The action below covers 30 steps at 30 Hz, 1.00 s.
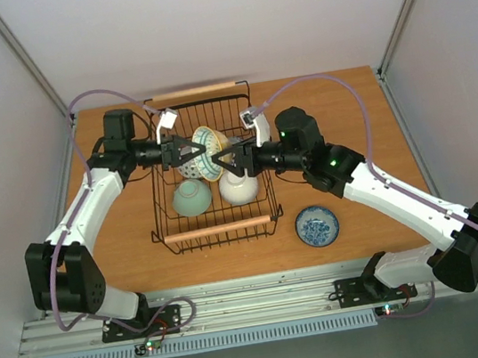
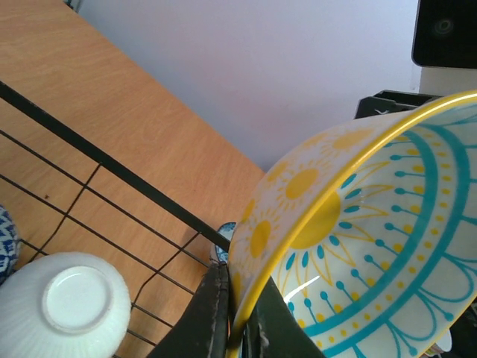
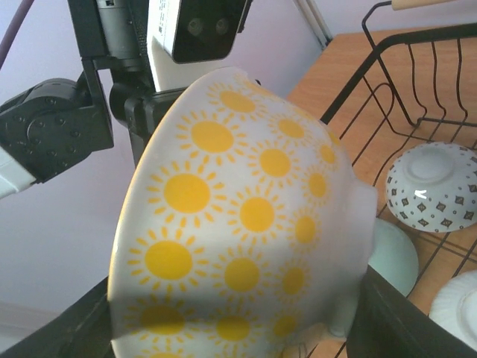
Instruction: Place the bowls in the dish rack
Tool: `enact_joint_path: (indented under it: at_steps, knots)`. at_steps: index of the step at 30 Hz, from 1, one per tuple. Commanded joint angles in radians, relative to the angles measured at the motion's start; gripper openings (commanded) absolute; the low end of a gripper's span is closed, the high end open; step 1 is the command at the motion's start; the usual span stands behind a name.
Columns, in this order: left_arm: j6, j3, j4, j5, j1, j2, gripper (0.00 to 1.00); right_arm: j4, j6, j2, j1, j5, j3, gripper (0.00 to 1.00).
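A bowl with yellow suns outside and teal rings inside (image 1: 206, 141) hangs on edge over the black wire dish rack (image 1: 218, 230). My left gripper (image 1: 191, 150) is shut on its yellow rim (image 2: 242, 328). From the other side my right gripper (image 1: 223, 159) straddles the same bowl (image 3: 246, 224), one finger (image 3: 395, 321) against its foot and the other at its rim. Upside down in the rack lie a pale green bowl (image 1: 190, 197), a white ribbed bowl (image 1: 237, 186) and a white bowl with dark diamonds (image 3: 432, 186).
A blue-and-white bowl (image 1: 317, 225) sits upright on the wooden table, right of the rack's near corner. The rack has wooden bar handles at its far end (image 1: 194, 91) and near end. White walls close in the table on three sides.
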Motion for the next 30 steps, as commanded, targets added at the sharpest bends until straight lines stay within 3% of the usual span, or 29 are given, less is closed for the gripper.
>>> enact_joint_path:
  at_steps: [1, 4, 5, 8, 10, 13, 15, 18, 24, 30]
  knots:
    - [-0.077, 0.003, 0.053, 0.164, 0.003, -0.008, 0.00, -0.007, -0.010, 0.029, -0.014, -0.007, -0.015, 0.34]
    - [-0.077, 0.000, 0.055, 0.154, 0.003, -0.013, 0.01, -0.005, -0.014, 0.034, -0.017, -0.006, -0.011, 0.03]
    - [-0.077, 0.000, 0.054, 0.149, 0.003, -0.015, 0.01, -0.006, -0.015, 0.035, -0.019, -0.003, -0.009, 0.02]
    - [-0.077, 0.000, 0.049, 0.113, 0.003, -0.021, 0.01, -0.015, -0.026, 0.032, -0.019, 0.005, -0.004, 0.01]
    - [-0.073, 0.000, 0.040, 0.054, 0.003, -0.030, 0.07, -0.037, -0.045, 0.029, -0.020, 0.017, 0.008, 0.01]
    - [-0.015, 0.017, -0.041, -0.078, 0.003, -0.049, 0.29, -0.076, -0.087, 0.023, -0.019, 0.047, 0.023, 0.01]
    - [0.033, 0.027, -0.082, -0.179, 0.003, -0.065, 0.50, -0.113, -0.105, 0.023, -0.019, 0.073, 0.041, 0.01]
    - [0.087, 0.021, -0.090, -0.356, 0.003, -0.101, 0.64, -0.198, -0.131, 0.040, -0.019, 0.126, 0.088, 0.01]
    - [0.097, 0.034, -0.107, -0.704, 0.003, -0.131, 0.73, -0.397, -0.184, 0.114, -0.019, 0.172, 0.203, 0.01]
    - [0.087, 0.035, -0.103, -0.786, 0.006, -0.128, 0.76, -0.569, -0.260, 0.216, 0.002, 0.235, 0.301, 0.01]
